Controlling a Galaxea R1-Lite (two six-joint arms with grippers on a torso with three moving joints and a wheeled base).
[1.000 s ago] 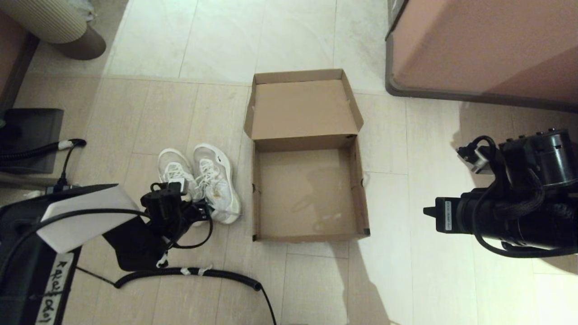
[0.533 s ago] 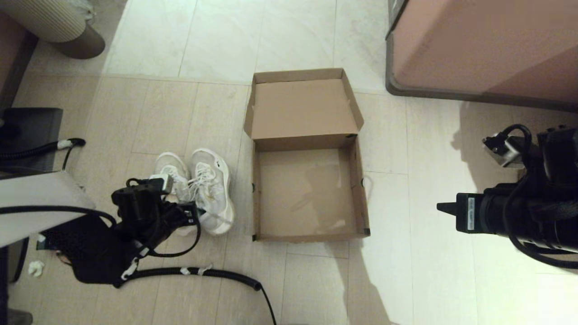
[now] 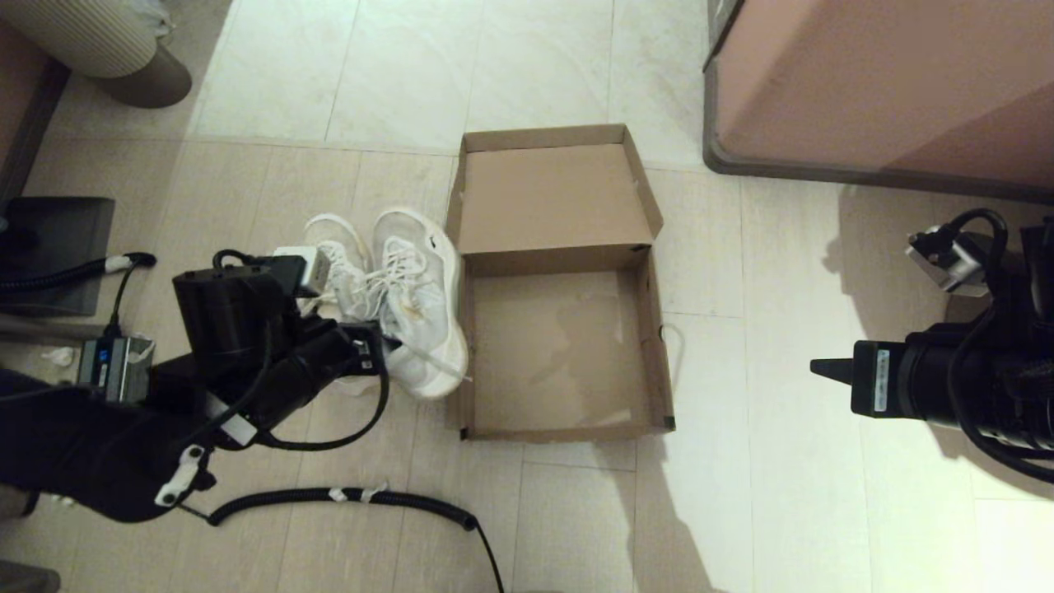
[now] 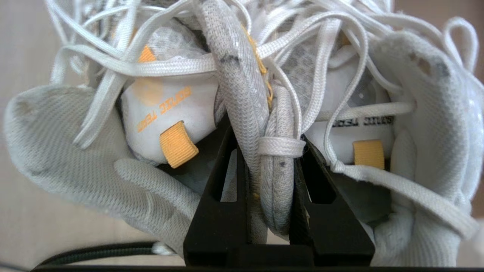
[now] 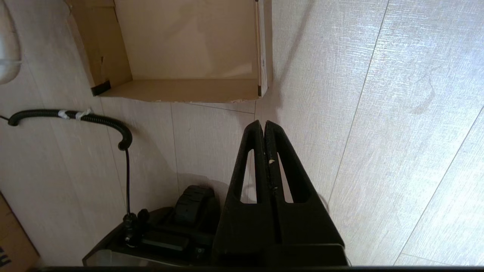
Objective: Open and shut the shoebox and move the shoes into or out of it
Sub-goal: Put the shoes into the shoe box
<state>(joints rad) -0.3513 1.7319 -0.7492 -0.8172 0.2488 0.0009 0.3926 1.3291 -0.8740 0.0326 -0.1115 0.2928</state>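
The shoebox point(image 3: 655, 346) lies open on the floor in the head view, its flap lid point(image 3: 550, 198) folded back and nothing inside; one near corner of the shoebox point(image 5: 189, 88) shows in the right wrist view. The pair of white mesh shoes point(image 3: 412, 301) hangs just left of the box, the right shoe's heel overlapping its left wall. My left gripper point(image 4: 266, 132) is shut on the shoes point(image 4: 261, 94), pinching their two inner collars together. My right gripper point(image 3: 823, 369) is parked high at the right with its fingers point(image 5: 255, 151) shut on nothing.
A large pinkish-brown cabinet point(image 3: 889, 82) fills the far right corner. A black corrugated cable point(image 3: 354, 497) runs across the floor in front of the box. A striped cylinder point(image 3: 99, 41) and a dark flat object point(image 3: 58, 247) sit at the left.
My left gripper has raised the pair of shoes and carried it right and away, up against the box's left wall. The right arm has drawn back to the right.
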